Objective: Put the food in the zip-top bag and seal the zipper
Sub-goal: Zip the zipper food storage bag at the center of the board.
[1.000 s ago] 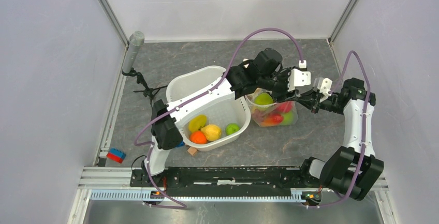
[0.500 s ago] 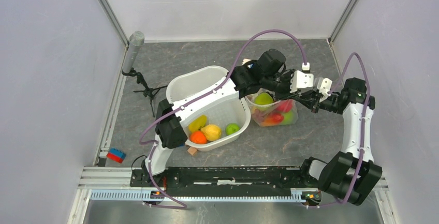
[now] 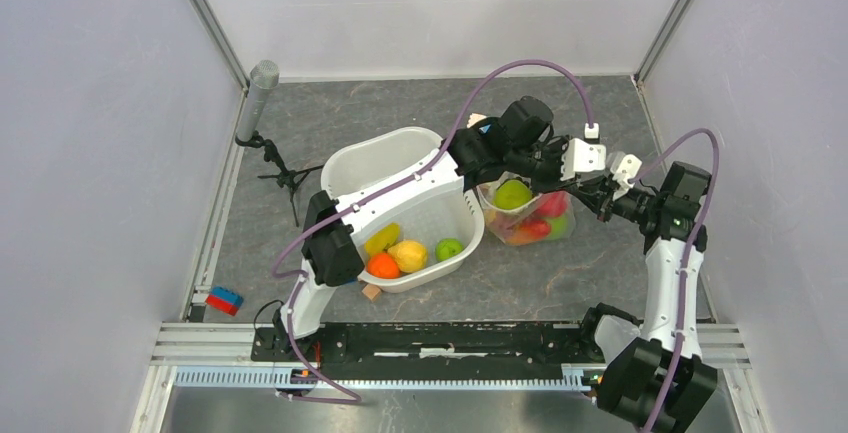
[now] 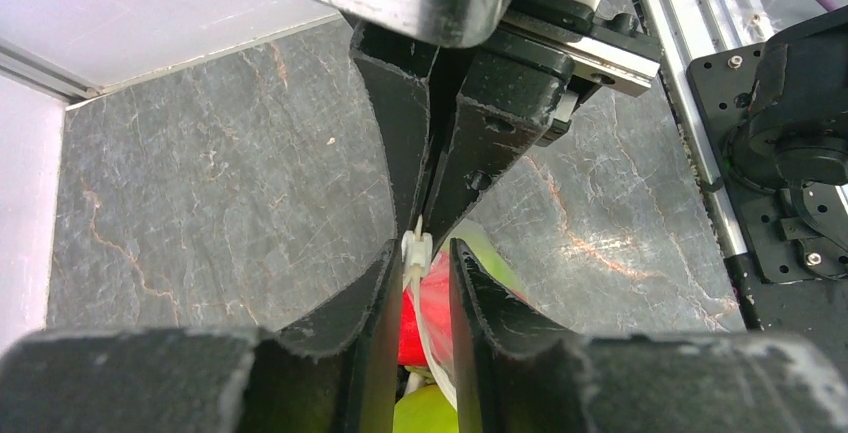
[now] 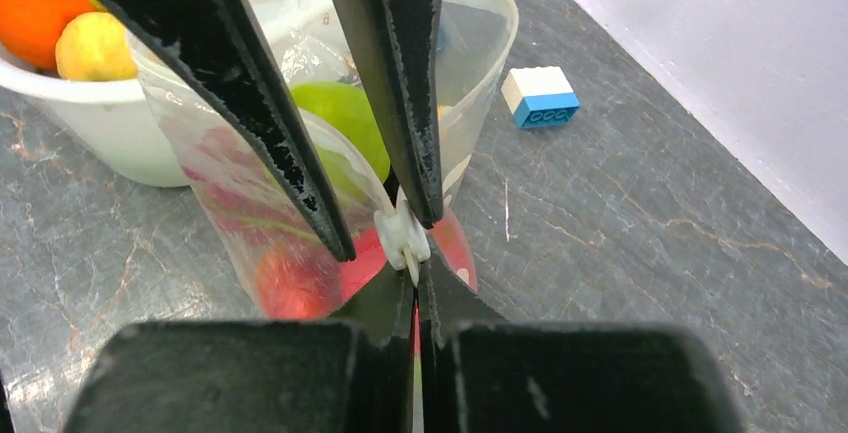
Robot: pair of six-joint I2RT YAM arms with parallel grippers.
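The zip-top bag stands right of the tub and holds a green apple and red fruits. My right gripper is shut on the bag's top edge at its right end, seen in the right wrist view. The white zipper slider sits just past its tips. My left gripper reaches over the tub, and its fingers straddle the zipper with a narrow gap. A lemon, an orange, a green apple and a banana lie in the tub.
The white tub stands left of the bag. A blue and white block lies behind the bag. Red and blue blocks lie at the near left, a wooden cube by the tub. A grey cylinder on a stand is at the back left.
The right arm's elbow has swung in towards the near edge while its gripper stays on the bag. The left gripper has shifted slightly right along the bag's top.
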